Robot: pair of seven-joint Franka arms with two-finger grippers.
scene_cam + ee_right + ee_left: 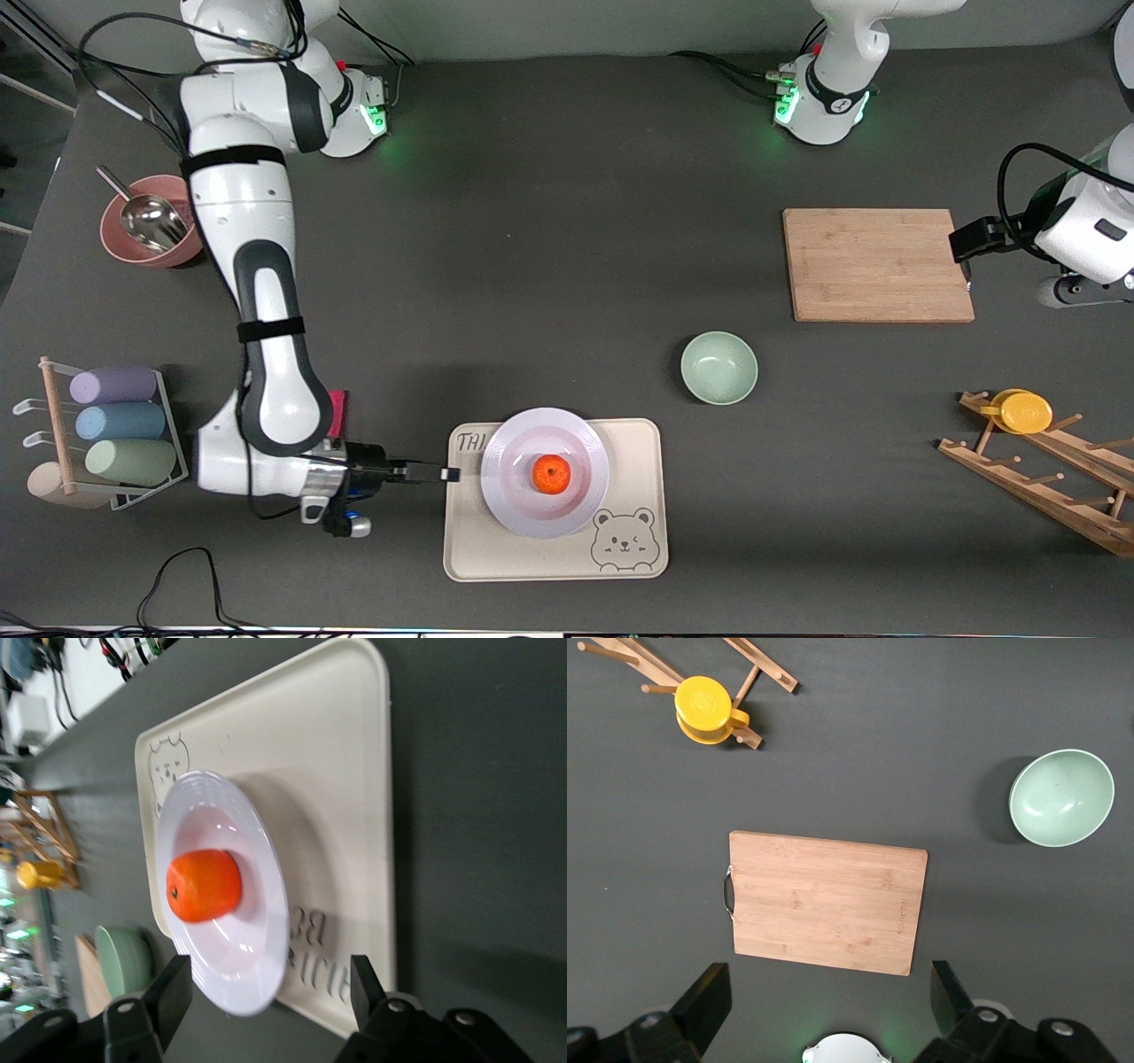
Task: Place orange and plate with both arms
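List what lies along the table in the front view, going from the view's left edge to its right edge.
Cup rack → pink bowl → right gripper → orange on the plate → green bowl → cutting board → yellow cup.

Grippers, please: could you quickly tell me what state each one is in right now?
Left gripper: open, empty, over the cutting board.
Right gripper: open, empty, beside the plate.

Tray: cream, with a bear face
Green bowl: near the wooden board
Yellow cup: on a wooden rack
Pink bowl: holds a metal scoop
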